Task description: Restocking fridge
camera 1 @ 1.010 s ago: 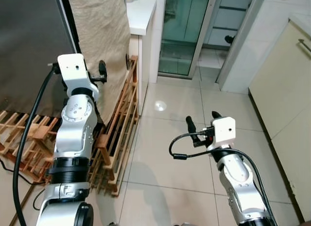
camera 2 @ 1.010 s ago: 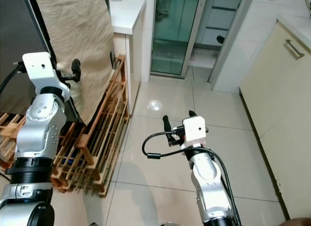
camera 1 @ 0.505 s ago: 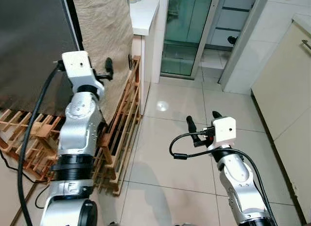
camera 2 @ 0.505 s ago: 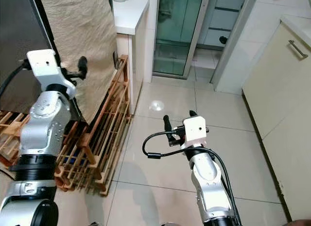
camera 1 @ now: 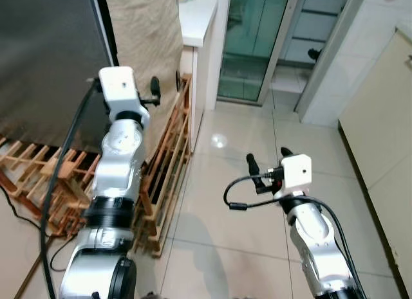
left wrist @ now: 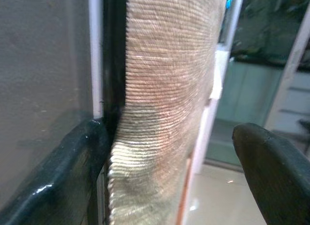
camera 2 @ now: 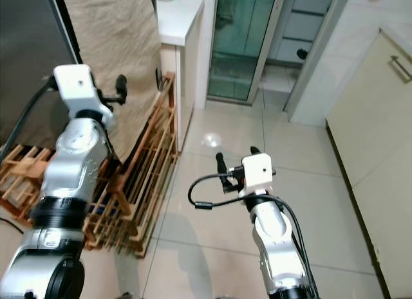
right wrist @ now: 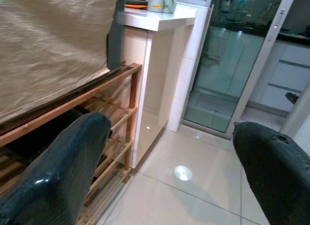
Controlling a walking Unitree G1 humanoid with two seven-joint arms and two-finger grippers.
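Left wrist view shows the left gripper [left wrist: 169,172], now nearer, spread wide astride the cloth [left wrist: 164,104] on the fridge [camera 1: 45,61] edge, holding nothing; right gripper [camera 1: 265,165] idles open, empty.

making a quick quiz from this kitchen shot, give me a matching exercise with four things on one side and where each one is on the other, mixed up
Things:
1. left gripper
2. right gripper
3. wooden rack
4. glass door

Places:
A. on the floor under the beige cloth
B. held over bare floor tiles
C. straight ahead, past the white counter
D. raised at the cloth-covered edge beside the dark fridge

Pairs: 1-D, 2-B, 3-A, 4-C
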